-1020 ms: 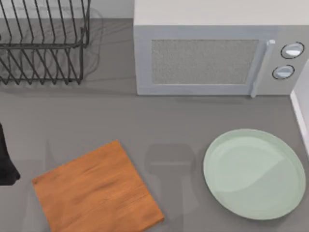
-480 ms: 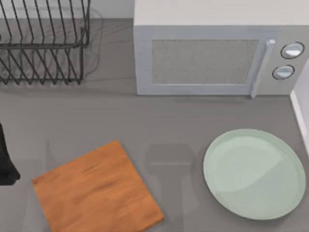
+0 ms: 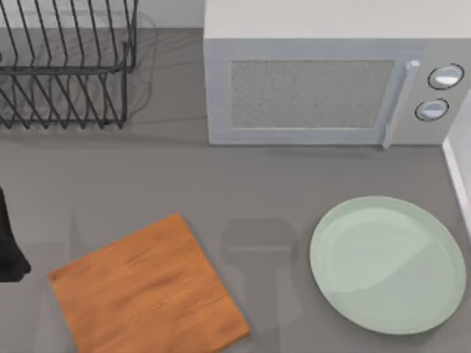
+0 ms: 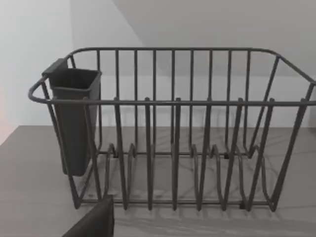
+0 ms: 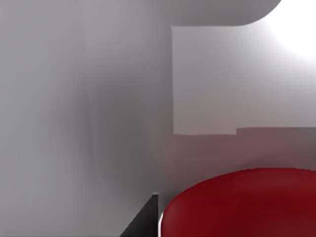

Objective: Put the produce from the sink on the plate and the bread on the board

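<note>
The grey desk [image 3: 147, 184] carries everything seen from above. Largest on it is the pale grey microwave [image 3: 331, 81], standing at the back with its door shut, a handle and two round knobs on its right side. At the back left stands a dark wire dish rack [image 3: 66, 66]; in the left wrist view the rack [image 4: 173, 138] sits close ahead, upright, with a dark square cup [image 4: 74, 118] hung on one end of it.

Near the front right lies the pale green plate [image 3: 388, 263], flat and bare. Well apart from it, at the front left, lies the orange-brown wooden board [image 3: 147, 287], turned at an angle to the desk's edges and also bare. Neither touches the microwave or the rack.

At the left edge of the top view, a dark part of the left arm [image 3: 9, 243] juts in beside the board. A dark corner of the left tool [image 4: 94, 224] shows in the left wrist view, but whether it is spread or pressed together cannot be told.

In the right wrist view the glossy red apple [image 5: 242, 205] sits very close to the camera against pale grey walls of the sink [image 5: 74, 98]. A small dark piece of the right tool [image 5: 143, 219] lies just beside the apple; whether it is pinching the apple cannot be told.
</note>
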Available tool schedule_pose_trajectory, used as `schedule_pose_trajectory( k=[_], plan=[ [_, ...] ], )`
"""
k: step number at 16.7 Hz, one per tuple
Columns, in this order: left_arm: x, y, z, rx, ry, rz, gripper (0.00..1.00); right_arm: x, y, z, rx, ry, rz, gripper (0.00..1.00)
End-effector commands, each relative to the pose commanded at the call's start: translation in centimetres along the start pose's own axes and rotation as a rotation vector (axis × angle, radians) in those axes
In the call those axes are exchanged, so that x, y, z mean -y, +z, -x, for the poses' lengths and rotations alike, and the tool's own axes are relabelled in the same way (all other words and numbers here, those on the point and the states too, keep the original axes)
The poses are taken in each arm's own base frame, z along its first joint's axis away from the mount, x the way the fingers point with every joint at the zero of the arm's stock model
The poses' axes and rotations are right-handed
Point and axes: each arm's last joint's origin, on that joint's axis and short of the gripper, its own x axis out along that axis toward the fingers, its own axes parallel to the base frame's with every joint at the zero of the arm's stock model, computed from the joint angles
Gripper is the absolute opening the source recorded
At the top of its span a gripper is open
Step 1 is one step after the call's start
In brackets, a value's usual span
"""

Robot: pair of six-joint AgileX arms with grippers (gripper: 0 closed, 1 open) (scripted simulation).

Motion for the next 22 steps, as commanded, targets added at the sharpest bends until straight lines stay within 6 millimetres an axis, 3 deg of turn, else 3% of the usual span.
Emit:
schedule_pose_trajectory(
  k=[5,6,9,16,22],
  plan=[
    [0.0,0.0,0.0,0.000,0.000,0.000,1.00,0.0,0.0,0.0,0.000,0.000,0.000,0.00],
    [0.0,0.0,0.0,0.000,0.000,0.000,1.00,0.1,0.6,2.8,0.049,0.000,-0.008,0.00],
    [0.0,0.0,0.0,0.000,0.000,0.000,1.00,0.2,0.9,4.1,0.055,-0.002,-0.008,0.00],
    [0.0,0.0,0.0,0.000,0.000,0.000,1.00,0.1,0.7,12.2,0.045,0.001,-0.008,0.00],
    [0.0,0.0,0.0,0.000,0.000,0.000,1.00,0.1,0.6,12.6,0.047,0.001,-0.009,0.00]
  ],
)
